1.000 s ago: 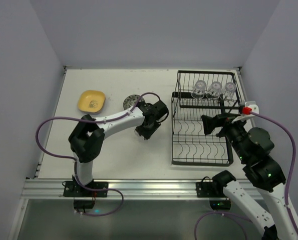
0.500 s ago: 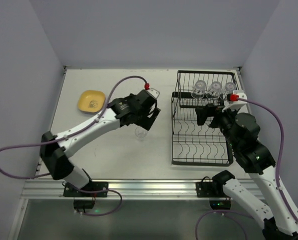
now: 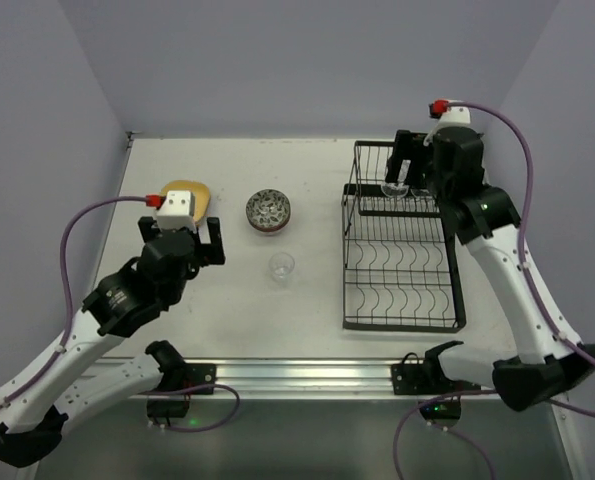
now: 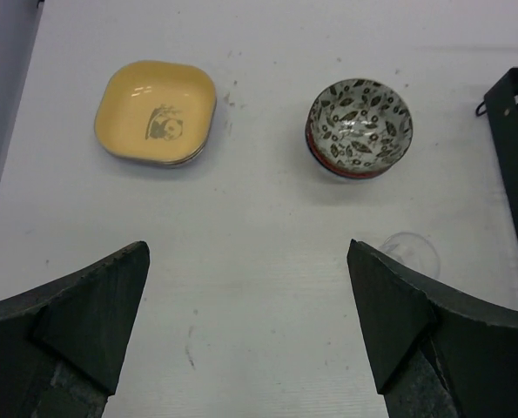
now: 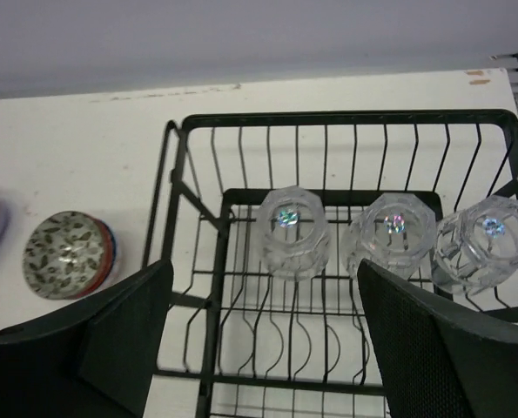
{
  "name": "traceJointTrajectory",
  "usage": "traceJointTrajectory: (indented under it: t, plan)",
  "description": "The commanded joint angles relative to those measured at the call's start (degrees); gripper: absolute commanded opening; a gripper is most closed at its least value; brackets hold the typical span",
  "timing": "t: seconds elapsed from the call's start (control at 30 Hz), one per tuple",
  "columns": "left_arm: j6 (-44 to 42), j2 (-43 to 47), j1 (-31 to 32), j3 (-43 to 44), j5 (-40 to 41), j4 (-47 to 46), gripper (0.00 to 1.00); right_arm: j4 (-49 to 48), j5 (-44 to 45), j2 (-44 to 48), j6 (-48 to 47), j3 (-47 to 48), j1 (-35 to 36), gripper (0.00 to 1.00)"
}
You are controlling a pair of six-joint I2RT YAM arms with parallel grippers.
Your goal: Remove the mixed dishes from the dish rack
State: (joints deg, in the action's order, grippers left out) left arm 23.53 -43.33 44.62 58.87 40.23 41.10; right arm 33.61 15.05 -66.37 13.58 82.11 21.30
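Observation:
The black wire dish rack (image 3: 402, 300) stands at the right, and three clear glasses sit upside down on its upper shelf (image 5: 292, 231) (image 5: 393, 233) (image 5: 485, 242). My right gripper (image 5: 264, 266) (image 3: 409, 168) hovers open over that shelf, just short of the leftmost glass, holding nothing. A fourth glass (image 3: 282, 266) (image 4: 411, 254) stands on the table. Patterned bowls (image 3: 268, 210) (image 4: 359, 128) are stacked beside a yellow plate (image 4: 157, 113) that tops a small pile. My left gripper (image 4: 247, 248) (image 3: 182, 234) is open and empty, raised near the plate.
The rack's lower tier (image 3: 405, 270) shows only bare curved slot wires. Grey walls close in the table at the back and both sides. The left arm's purple cable (image 3: 72, 250) loops out at the left. A metal rail (image 3: 297, 375) runs along the near edge.
The left gripper opened off the glass on the table and rose away to the left. The right arm swung from the rack's lower tier up to the shelf of glasses.

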Motion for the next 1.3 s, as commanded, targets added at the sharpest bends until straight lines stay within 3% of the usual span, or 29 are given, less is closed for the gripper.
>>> traceJointTrajectory:
  t: [0.0, 0.17, 0.43, 0.73, 0.87, 0.9, 1.13, 1.2, 1.27]
  plan:
    - [1.4, 3.7, -0.1, -8.1, 2.0, -2.9, 1.00, 9.0, -0.5, -7.0, -1.1, 6.7, -2.8, 0.86]
    - [1.2, 5.6, -0.3, -9.2, -0.7, -4.5, 1.00, 11.4, -1.6, -14.0, -3.6, 12.6, -4.7, 0.86]
    - [0.5, 5.6, -0.9, -10.2, -3.3, -5.7, 1.00, 11.4, -1.9, -20.9, -4.8, 13.9, -4.8, 0.75]
    - [0.0, 5.7, -0.9, -10.6, -4.9, -6.0, 1.00, 10.6, -2.5, -24.8, -4.5, 12.9, -5.0, 0.72]
    - [-0.2, 5.5, -0.9, -10.8, -5.5, -6.2, 1.00, 8.9, -3.4, -24.2, -4.5, 11.1, -5.0, 0.59]
    - [-0.3, 5.4, -0.9, -10.8, -5.5, -6.2, 1.00, 8.8, -3.3, -24.1, -4.4, 11.1, -5.0, 0.50]
    - [-0.4, 5.2, -1.1, -10.5, -5.7, -6.3, 1.00, 7.5, -4.8, -19.3, -4.3, 11.1, -5.0, 0.17]
    - [-0.9, 5.2, -1.8, -10.2, -7.2, -6.8, 1.00, 6.7, -5.7, -16.1, -3.8, 11.1, -5.0, 0.15]
    - [-0.2, 5.1, -2.5, -8.9, -8.8, -7.2, 1.00, 5.0, -6.7, -12.9, -3.1, 9.8, -5.0, 0.00]
